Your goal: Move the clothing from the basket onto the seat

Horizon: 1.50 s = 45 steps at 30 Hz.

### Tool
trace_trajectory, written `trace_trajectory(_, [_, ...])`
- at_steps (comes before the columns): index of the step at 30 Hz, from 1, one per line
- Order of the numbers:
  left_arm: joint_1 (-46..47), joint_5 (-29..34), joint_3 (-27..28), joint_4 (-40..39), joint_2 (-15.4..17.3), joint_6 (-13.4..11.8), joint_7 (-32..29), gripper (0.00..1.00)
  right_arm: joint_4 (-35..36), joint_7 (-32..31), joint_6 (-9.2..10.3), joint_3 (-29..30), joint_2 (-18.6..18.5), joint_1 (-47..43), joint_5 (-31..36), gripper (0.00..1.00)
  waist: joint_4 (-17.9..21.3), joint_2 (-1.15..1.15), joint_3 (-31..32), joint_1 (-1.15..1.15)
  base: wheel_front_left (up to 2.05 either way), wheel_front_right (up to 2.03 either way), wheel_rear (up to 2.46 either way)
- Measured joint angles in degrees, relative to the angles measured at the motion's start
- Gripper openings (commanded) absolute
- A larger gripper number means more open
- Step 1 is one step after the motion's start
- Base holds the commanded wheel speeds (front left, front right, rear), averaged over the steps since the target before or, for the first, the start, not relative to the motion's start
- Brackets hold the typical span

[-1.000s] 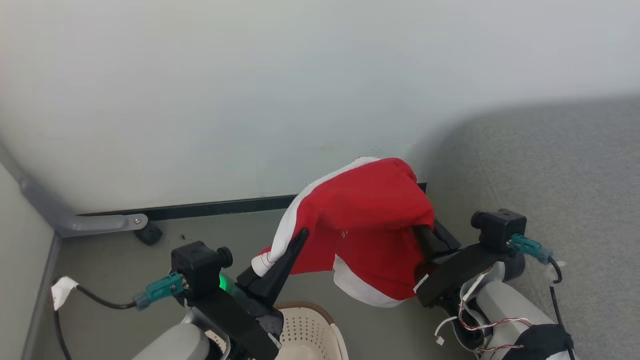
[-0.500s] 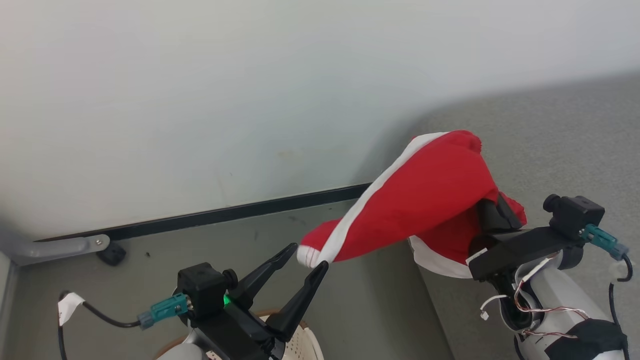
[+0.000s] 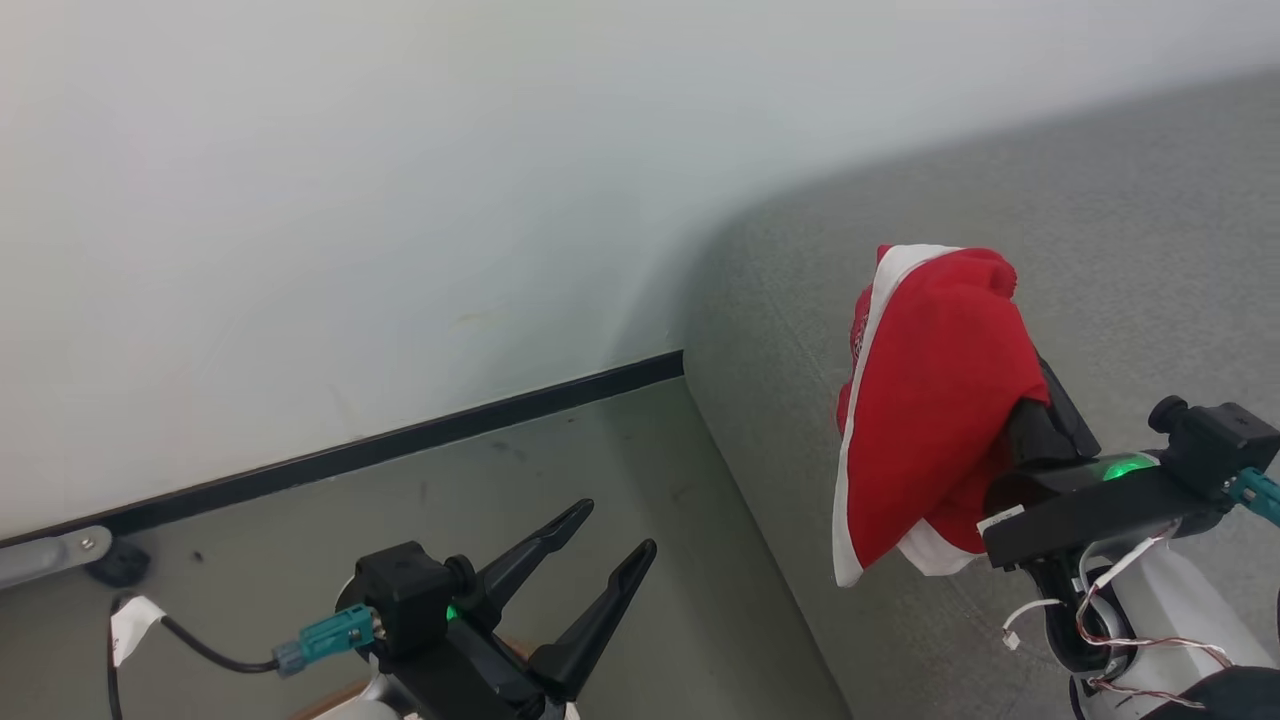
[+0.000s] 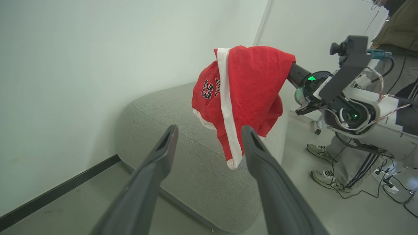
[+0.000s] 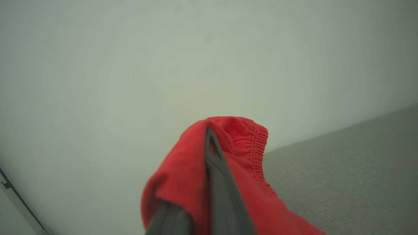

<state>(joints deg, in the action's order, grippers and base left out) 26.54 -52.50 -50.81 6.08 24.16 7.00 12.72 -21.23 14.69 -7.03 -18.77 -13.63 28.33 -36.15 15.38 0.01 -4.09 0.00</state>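
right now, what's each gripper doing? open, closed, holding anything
Left gripper: open, fingers spread, holding nothing.
Right gripper: closed on the red clothing, which drapes over its fingers.

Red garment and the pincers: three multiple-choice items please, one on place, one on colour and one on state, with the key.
1. Where is the red garment?
A. In a basket.
B. Flat on the floor.
C. Held in the air by the grey sofa.

2. What colour is its side stripe?
A. White.
B. Blue.
C. Yellow.

3. How is the left pincer?
A. Shut on the garment.
B. Open, holding nothing.
C. Shut and empty.

Key:
1 C, it hangs free with sofa fabric behind it.
2 A, a white band runs down the red cloth.
3 B, its fingers stand apart, away from the cloth.
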Motion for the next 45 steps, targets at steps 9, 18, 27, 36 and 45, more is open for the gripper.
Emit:
trace_trajectory(9, [0.0, 2.2, 0.0, -1.4, 0.7, -0.4, 0.3, 1.0, 5.4, 0.0, 0.0, 3.1, -0.5, -3.5, 1.5, 0.0, 5.2, 0.0, -0.9, 0.0, 0.0, 0.0, 0.0])
trace_trajectory(18, [0.4, 3.3, -0.1, -1.9, 0.8, -0.5, 0.5, 1.0, 9.8, 0.0, -0.01, 6.1, -0.7, -6.9, 3.5, 0.0, 9.6, 0.0, -2.8, 0.0, 0.0, 0.0, 0.0])
trace_trajectory(27, [2.0, 3.8, -0.7, -1.5, 0.7, -0.5, 0.5, 1.0, 12.2, 0.0, -0.03, 8.7, -0.3, -8.1, 4.4, 0.0, 11.0, 0.0, -4.3, 0.0, 0.0, 0.0, 0.0])
trace_trajectory(36, [2.5, 3.9, -1.2, -1.1, 0.2, -0.4, 0.5, 1.0, 13.6, 0.0, -0.04, 11.4, -0.6, -7.7, 4.4, 0.0, 10.5, 0.0, -5.0, 0.0, 0.0, 0.0, 0.0])
trace_trajectory(45, [2.9, 4.2, -1.3, -1.4, 0.2, -0.4, 0.5, 1.0, 11.3, 0.0, -0.05, 12.6, -2.3, -2.8, 3.8, 0.0, 9.4, 0.0, -6.5, 0.0, 0.0, 0.0, 0.0])
